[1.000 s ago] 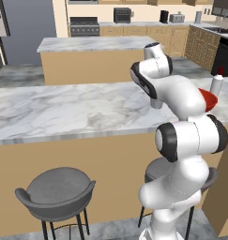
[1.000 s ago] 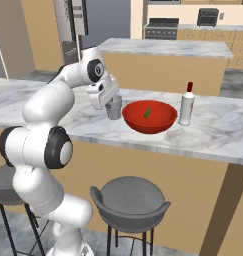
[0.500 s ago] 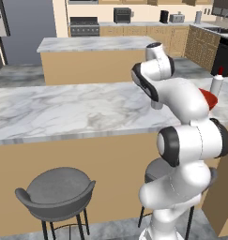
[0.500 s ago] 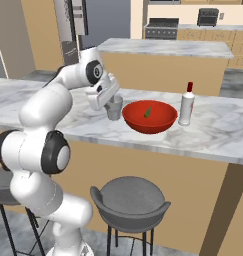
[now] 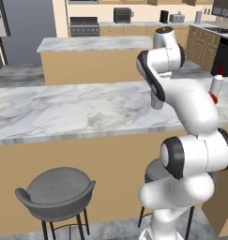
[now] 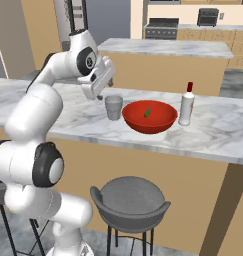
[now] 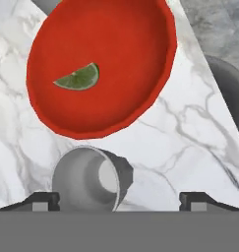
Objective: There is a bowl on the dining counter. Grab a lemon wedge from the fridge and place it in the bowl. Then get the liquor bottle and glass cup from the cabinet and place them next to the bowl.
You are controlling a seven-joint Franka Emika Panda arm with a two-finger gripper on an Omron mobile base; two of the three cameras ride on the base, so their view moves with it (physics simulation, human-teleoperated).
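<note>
Left base view: the arm hides the right part of the dining counter (image 5: 64,110); liquor bottle (image 5: 216,86) at 3 o'clock. Right base view: gripper (image 6: 100,96) above glass cup (image 6: 113,107), bowl (image 6: 149,116) beside it. Hand view: fingertips (image 7: 42,201) spread wide, cup standing free between them; lemon wedge (image 7: 78,78) inside bowl at 12 o'clock.

Bowl (image 6: 149,116) is bright red with a green wedge (image 7: 78,77) in it. Cup (image 6: 113,107) next to it is see-through grey. Bottle (image 6: 186,106) is white with a red cap and label. Desk (image 6: 213,130) top is white-grey marble over tan wood sides. My arm's white with dark joints, stools (image 6: 129,205) are dark grey.
</note>
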